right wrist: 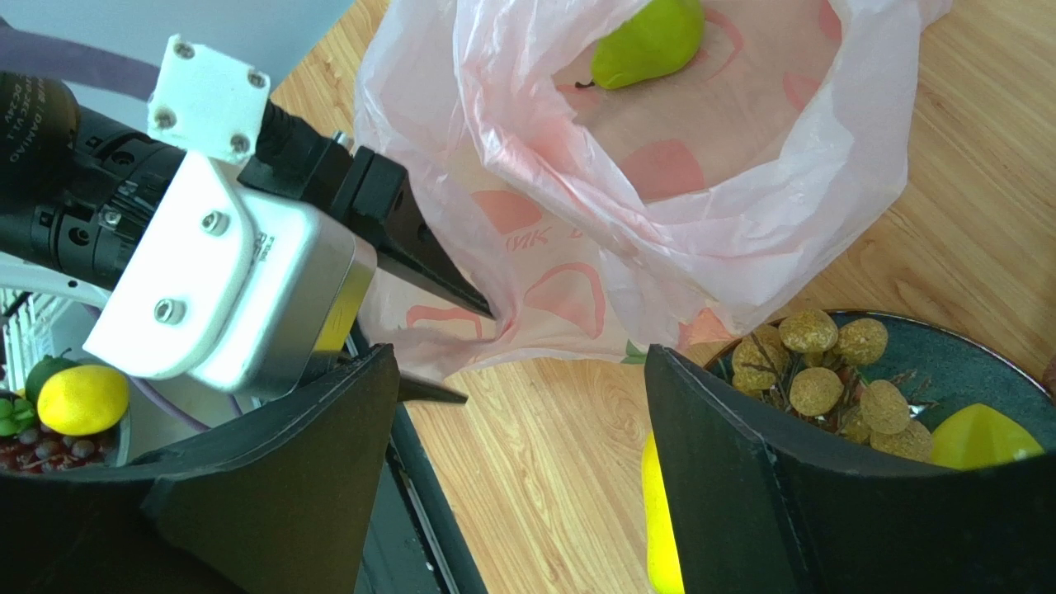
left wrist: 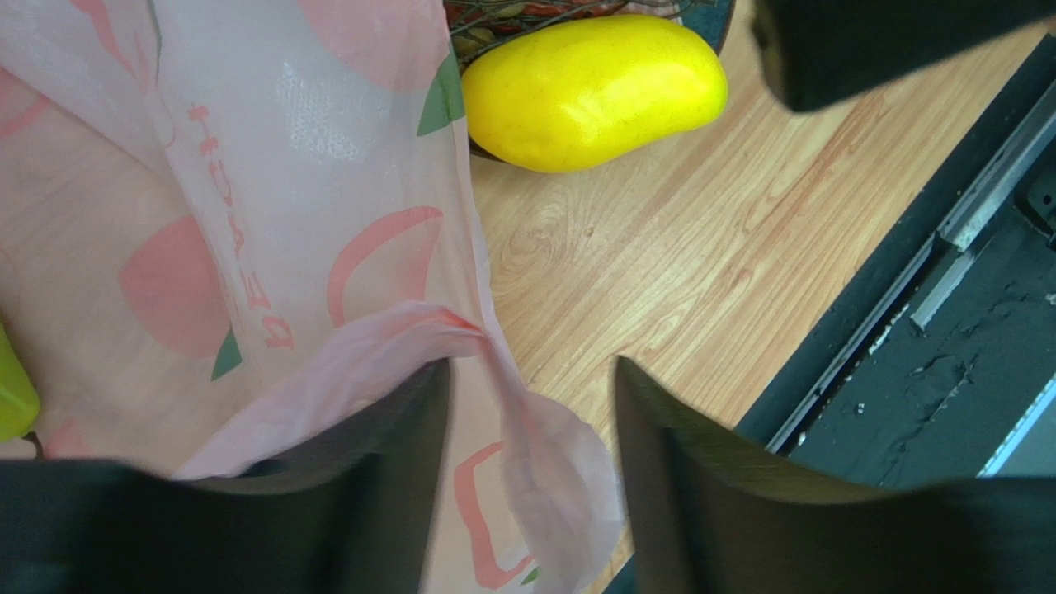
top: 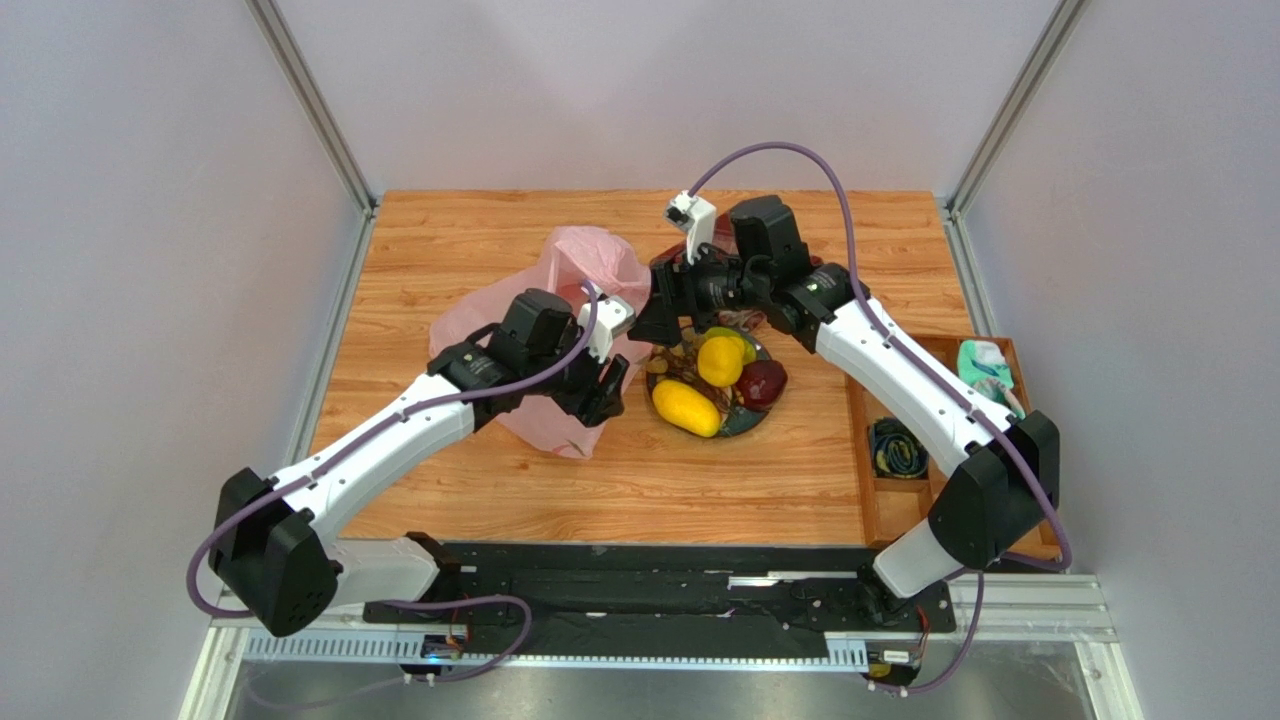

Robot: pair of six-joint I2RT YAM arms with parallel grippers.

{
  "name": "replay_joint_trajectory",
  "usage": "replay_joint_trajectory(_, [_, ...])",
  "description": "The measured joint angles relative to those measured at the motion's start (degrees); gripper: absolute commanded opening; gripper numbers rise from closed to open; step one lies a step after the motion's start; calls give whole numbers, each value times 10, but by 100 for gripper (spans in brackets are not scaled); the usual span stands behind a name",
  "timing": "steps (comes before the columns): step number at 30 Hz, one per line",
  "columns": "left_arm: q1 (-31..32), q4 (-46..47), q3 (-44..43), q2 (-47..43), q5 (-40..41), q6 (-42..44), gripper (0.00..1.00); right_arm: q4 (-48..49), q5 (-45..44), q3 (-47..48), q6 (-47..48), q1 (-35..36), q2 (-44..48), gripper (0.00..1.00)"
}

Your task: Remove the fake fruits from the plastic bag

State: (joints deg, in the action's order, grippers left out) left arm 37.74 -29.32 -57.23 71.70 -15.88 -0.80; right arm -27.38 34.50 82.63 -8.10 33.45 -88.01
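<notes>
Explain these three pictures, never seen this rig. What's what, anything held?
Two robot arms on a table, each with a two-finger gripper. The wide picture looks down from above; the other two come from wrist cameras. On the table: a pink bag with a green pear inside, a plate of fruits, a side tray. The left gripper is open, bag edge between its fingers. The right gripper is open, holding nothing.

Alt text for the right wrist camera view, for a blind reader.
An open pink plastic bag lies on a wooden table with a green pear inside. The left gripper is at its edge; a dark plate holds a bunch of round tan fruits and yellow fruit.
</notes>
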Motion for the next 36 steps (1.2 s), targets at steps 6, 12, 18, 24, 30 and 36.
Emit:
replay_joint_trajectory(6, [0,-24,-17,-1,-6,38,0,-2,3,-5,11,-2,23,72])
replay_joint_trajectory(12, [-82,-92,-54,-50,-59,64,0,-6,49,28,42,23,53,64])
replay_joint_trajectory(18, [-180,-138,-63,-143,-157,60,0,-23,62,76,71,89,31,7])
replay_joint_trajectory(24, [-183,-176,-72,-207,-208,52,0,-6,-31,111,-1,110,-83,0])
replay_joint_trajectory(30, [-195,-232,-95,-237,-205,68,0,-20,-107,128,-35,128,-189,4])
replay_joint_trajectory(36, [-203,-304,-116,-283,-159,110,0,-14,-181,189,-71,164,-266,1])
